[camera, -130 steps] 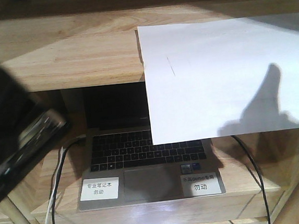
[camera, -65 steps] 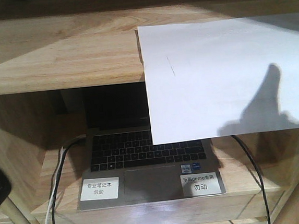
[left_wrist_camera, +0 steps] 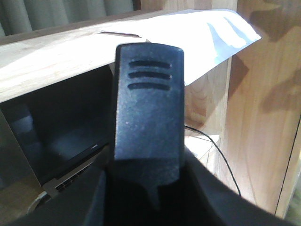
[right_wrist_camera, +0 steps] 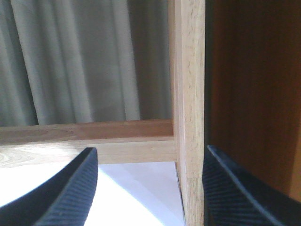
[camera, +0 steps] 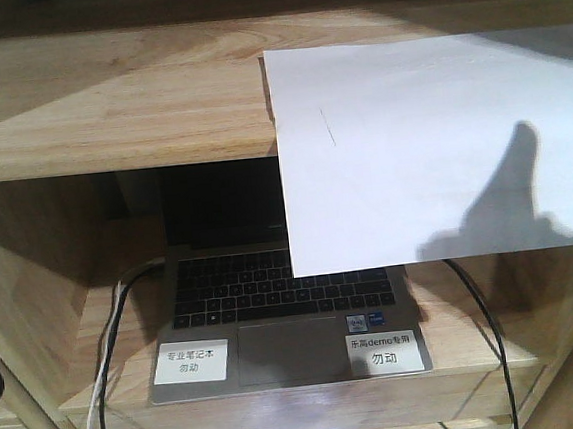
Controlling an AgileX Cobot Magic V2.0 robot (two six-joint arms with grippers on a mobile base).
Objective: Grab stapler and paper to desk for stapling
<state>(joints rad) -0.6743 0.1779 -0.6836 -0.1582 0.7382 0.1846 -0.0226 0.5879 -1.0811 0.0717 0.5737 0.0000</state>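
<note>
The right gripper [right_wrist_camera: 149,157], fingers spread, hovers with the paper [right_wrist_camera: 136,188] just below and between them. I'd lower gently, keeping off the shelf post [right_wrist_camera: 188,94] beside its right finger. The left gripper [left_wrist_camera: 148,188] looks clamped round the stapler [left_wrist_camera: 148,103].

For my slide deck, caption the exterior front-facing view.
White paper overhangs a wooden shelf above an open laptop bearing two white labels.

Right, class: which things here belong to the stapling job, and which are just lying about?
Job: plain white rectangular paper sheet; black plastic stapler.
Lying about: open grey laptop; small white printed labels; black cable.
</note>
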